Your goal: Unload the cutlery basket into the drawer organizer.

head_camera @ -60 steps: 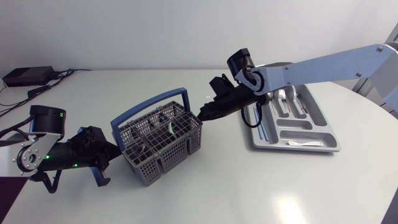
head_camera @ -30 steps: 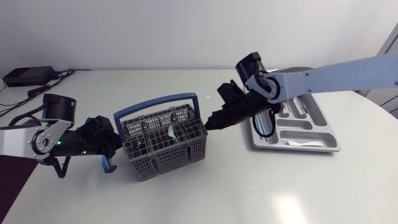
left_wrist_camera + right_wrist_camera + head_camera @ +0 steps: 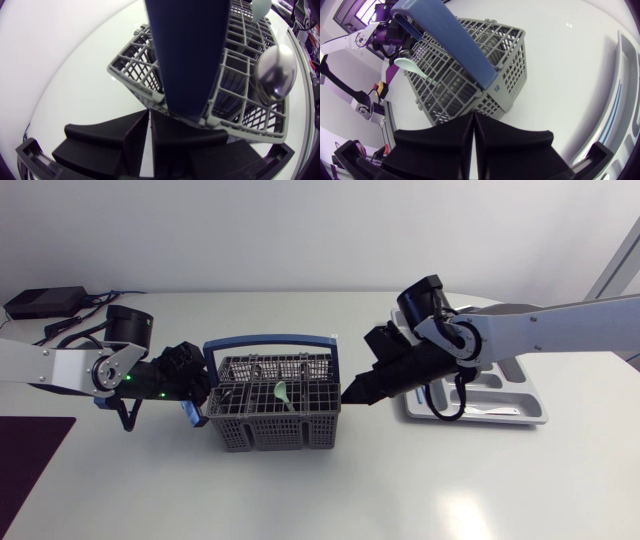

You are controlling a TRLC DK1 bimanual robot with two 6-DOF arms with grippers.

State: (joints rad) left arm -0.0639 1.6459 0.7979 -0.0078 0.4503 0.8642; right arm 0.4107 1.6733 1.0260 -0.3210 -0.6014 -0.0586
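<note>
Left gripper: both wedges slightly open. The tips sit at the left end of the cutlery basket, just under its blue handle. They touch it.

Right gripper: fingers closed flat on each other and empty, tips just beside the basket's right end.

The basket stands upright on the white table between my two grippers, with the handle arched over it. Inside it:
- a pale green spoon leaning near the middle
- a shiny metal spoon bowl sticking up beside the handle
- darker pieces I can't make out

The drawer organizer lies past the basket's right end, well apart, partly behind my right arm. A black box sits far beyond the basket's left end.
</note>
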